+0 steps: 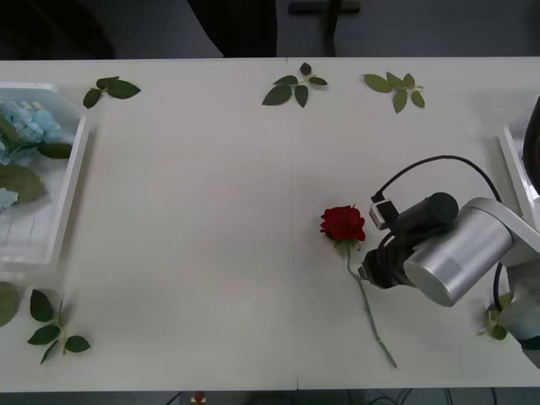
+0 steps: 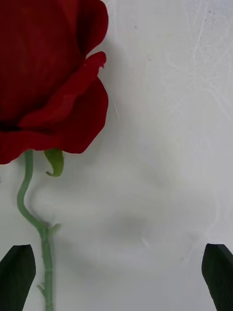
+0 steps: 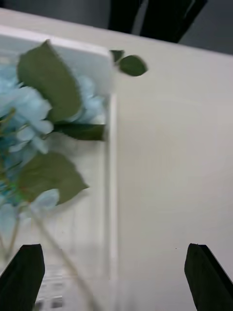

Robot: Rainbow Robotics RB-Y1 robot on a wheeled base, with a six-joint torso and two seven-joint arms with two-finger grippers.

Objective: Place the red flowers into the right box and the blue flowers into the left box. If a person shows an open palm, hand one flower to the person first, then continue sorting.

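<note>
One of the red flowers [image 1: 342, 224] lies on the white table right of centre, its stem [image 1: 371, 325] running toward the near edge. My right gripper [image 1: 369, 272] hovers low just right of the stem. In the right wrist view it [image 2: 116, 282] is open, with the rose head [image 2: 43, 77] ahead and the stem [image 2: 46, 252] by one black finger [image 2: 17, 277]. The blue flowers [image 1: 29, 126] lie in the left box [image 1: 72, 169]. My left gripper [image 3: 116, 279] is open over that box's rim [image 3: 111, 160], beside the blue flowers [image 3: 29, 112]. A strip of the right box [image 1: 511, 160] shows at the right edge.
Loose green leaf sprigs lie along the far edge [image 1: 295, 87] [image 1: 395, 86] [image 1: 111, 88], at the near left corner [image 1: 52, 331] and under the right arm [image 1: 496, 325]. A cable [image 1: 439, 162] loops above the right wrist. Bare table stretches between the boxes.
</note>
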